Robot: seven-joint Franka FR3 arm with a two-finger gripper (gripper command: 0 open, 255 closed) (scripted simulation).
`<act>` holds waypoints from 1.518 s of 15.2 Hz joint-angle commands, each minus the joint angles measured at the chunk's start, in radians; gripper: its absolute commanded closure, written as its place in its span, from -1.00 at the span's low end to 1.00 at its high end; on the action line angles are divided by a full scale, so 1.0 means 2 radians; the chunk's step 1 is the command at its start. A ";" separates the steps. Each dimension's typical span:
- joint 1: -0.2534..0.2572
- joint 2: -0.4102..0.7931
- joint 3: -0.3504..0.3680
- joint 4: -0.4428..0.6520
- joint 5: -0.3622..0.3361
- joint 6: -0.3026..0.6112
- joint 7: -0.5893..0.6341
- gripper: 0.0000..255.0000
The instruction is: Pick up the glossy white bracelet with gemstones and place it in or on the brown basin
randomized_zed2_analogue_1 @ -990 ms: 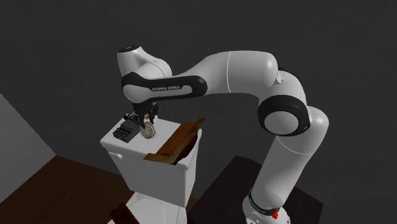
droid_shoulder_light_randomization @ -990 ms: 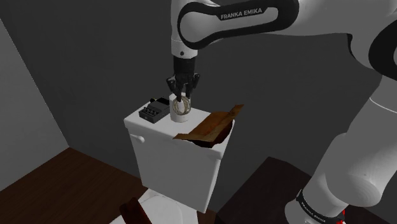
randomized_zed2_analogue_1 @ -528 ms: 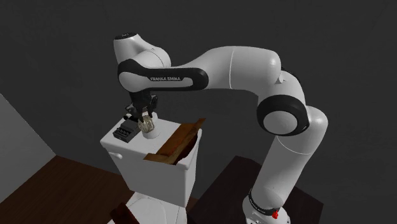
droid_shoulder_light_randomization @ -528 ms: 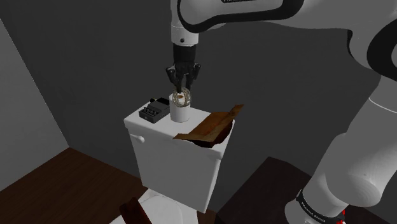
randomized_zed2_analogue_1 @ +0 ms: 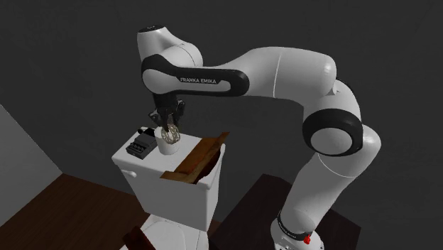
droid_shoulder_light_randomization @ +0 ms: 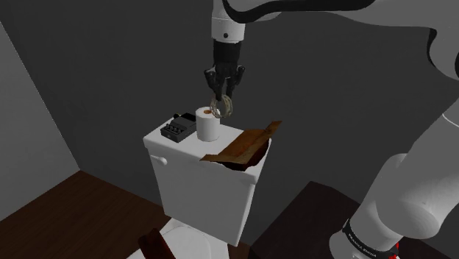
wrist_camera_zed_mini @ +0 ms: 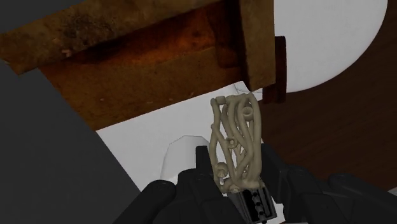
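Overhead, wrist (droid_shoulder_light_randomization: pixel 226 26) points down, fingers (droid_shoulder_light_randomization: pixel 219 90) clasping bracelet (droid_shoulder_light_randomization: pixel 223 110).

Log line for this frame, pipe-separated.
phase: transport | claw: shut on beige bracelet | bracelet: airborne beside white cylinder top | brown basin: on toilet tank, bracelet not yet in
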State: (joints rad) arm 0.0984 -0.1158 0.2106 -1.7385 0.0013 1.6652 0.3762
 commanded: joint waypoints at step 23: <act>-0.014 -0.191 -0.046 -0.244 0.019 0.055 -0.070 1.00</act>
State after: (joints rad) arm 0.0713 -0.4919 0.1197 -2.2071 0.0401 1.7610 0.2393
